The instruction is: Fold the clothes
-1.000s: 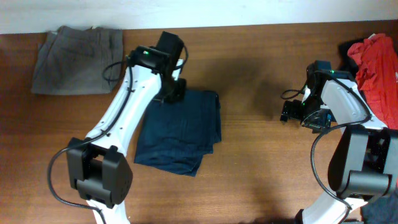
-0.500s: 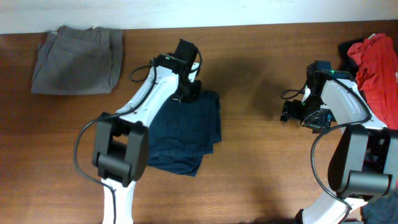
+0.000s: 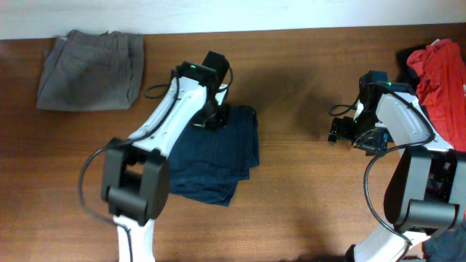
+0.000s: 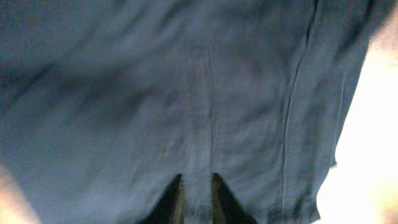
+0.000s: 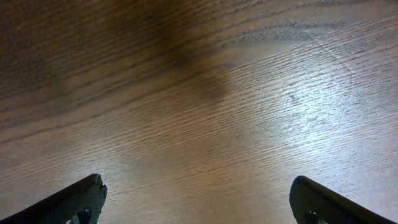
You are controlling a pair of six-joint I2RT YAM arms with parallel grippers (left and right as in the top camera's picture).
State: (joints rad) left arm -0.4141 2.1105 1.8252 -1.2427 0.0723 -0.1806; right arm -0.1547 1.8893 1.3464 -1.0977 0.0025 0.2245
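Observation:
The dark navy-blue trousers [image 3: 218, 156] lie folded in a rough rectangle on the wooden table [image 3: 306, 196], left of centre. My left gripper [image 3: 211, 116] is in the air above their far part. In the left wrist view its fingertips [image 4: 196, 186] are almost together, with a seam strip of the navy cloth [image 4: 186, 93] below them. My right gripper [image 3: 336, 132] is at the right, well apart from the trousers. It is open and empty over bare wood [image 5: 196, 193].
Folded grey-khaki trousers [image 3: 91, 69] lie at the far left corner. A red garment [image 3: 444, 73] with black cloth [image 3: 406, 58] beside it is piled at the right edge, just behind the right arm.
My left gripper swung right along the trousers' far edge, then came back a little left and nearer. The trousers kept their shape. The right arm has not moved.

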